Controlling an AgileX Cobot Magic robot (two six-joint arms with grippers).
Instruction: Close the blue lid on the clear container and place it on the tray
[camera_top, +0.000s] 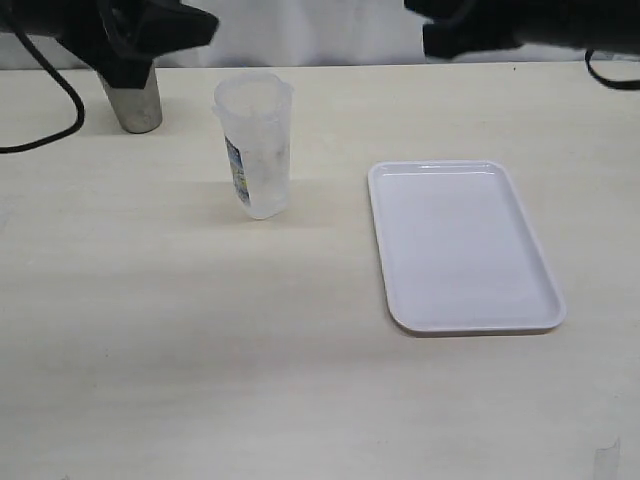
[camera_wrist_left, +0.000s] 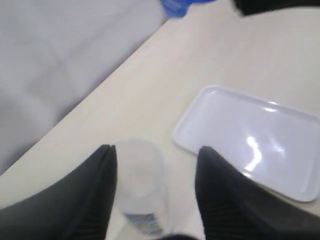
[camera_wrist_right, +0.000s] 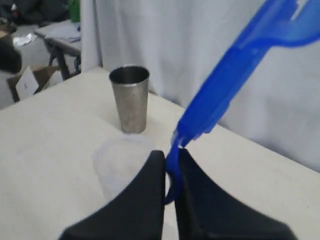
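Note:
The clear container (camera_top: 255, 145) stands upright and open-topped on the table, left of the white tray (camera_top: 462, 245). In the left wrist view my left gripper (camera_wrist_left: 156, 152) is open above it, and the container (camera_wrist_left: 142, 185) shows below, between the fingers, apart from both. My right gripper (camera_wrist_right: 171, 162) is shut on the rim of the blue lid (camera_wrist_right: 235, 75), which hangs tilted in the air. The lid's edge (camera_wrist_left: 175, 5) also peeks in at the top of the left wrist view. In the exterior view the lid is out of view, and both arms sit at the top edge.
A grey steel cup (camera_top: 133, 95) stands at the back left, under the left arm (camera_top: 150, 30); it is also in the right wrist view (camera_wrist_right: 130, 97). A black cable (camera_top: 60, 100) trails on the left. A white curtain hangs behind the table.

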